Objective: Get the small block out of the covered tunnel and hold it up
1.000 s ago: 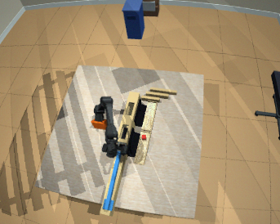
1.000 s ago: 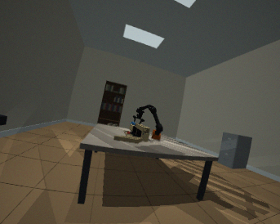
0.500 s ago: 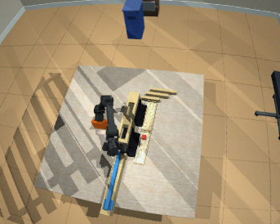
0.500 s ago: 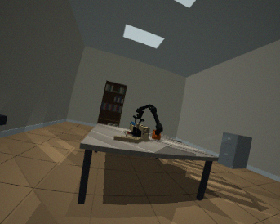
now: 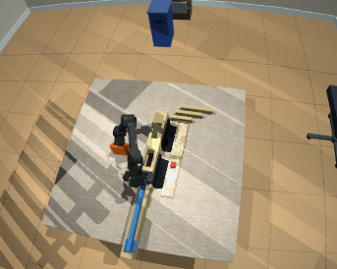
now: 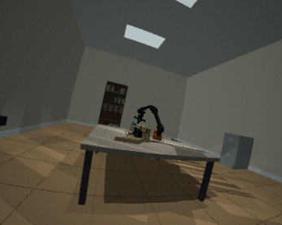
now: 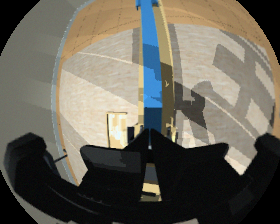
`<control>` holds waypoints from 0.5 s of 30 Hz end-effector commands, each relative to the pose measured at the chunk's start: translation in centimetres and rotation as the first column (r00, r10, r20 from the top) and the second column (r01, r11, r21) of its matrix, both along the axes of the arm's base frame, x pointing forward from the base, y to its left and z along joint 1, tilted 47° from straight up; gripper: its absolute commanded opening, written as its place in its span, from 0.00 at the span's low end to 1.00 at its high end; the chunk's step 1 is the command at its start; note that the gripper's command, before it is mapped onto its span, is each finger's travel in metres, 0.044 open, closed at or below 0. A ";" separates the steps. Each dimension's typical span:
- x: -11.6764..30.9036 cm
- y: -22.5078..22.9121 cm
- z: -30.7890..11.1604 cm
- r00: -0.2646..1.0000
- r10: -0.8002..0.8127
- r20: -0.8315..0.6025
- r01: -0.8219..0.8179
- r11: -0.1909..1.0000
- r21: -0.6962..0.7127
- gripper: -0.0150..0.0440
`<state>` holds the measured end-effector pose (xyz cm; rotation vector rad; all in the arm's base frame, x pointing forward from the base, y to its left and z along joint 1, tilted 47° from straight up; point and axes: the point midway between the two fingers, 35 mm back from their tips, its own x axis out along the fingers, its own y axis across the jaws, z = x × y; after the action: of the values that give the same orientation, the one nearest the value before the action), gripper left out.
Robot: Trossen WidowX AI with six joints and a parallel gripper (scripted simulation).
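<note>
Table (image 5: 210, 196) (image 6: 155, 151) (image 7: 98, 85): pale grained top on dark legs; it bears the whole assembly. Arm (image 5: 132, 133) (image 6: 155, 112): black, on an orange base (image 5: 119, 148) (image 6: 157, 135), bent over beside the tunnel. Tunnel (image 5: 161, 118) (image 6: 145, 130): beige, with openings in its upper face; two black parts stand along the side away from the base. Handle (image 5: 134, 221) (image 7: 152, 75): blue, long, lying along a beige channel that runs out from the tunnel's end and past the table edge. Strip (image 5: 169, 184) (image 7: 117, 130): pale, flat, alongside the black parts. Rods (image 5: 200, 111): beige, loose, lying close together near the tunnel's far end. Gripper (image 5: 146, 179) (image 6: 139, 120) (image 7: 149, 131): clenched, nothing grasped; fingertips together above the line of the handle at the tunnel's handle end. Block (image 5: 173, 164): red, small, resting on the strip, outside the tunnel and apart from the gripper.
</note>
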<state>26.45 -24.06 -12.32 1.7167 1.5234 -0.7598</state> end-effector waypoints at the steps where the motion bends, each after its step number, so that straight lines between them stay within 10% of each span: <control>1: 0.0 0.0 0.0 1.000 0.000 0.000 0.000 1.000 0.000 0.25; 6: 0.0 -0.1 -0.3 1.000 0.000 0.000 0.000 1.000 0.000 0.25; 15: 0.1 -0.4 0.3 1.000 -0.001 0.000 0.001 1.000 -0.001 0.65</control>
<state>26.45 -24.11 -12.28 1.7188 1.5237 -0.7603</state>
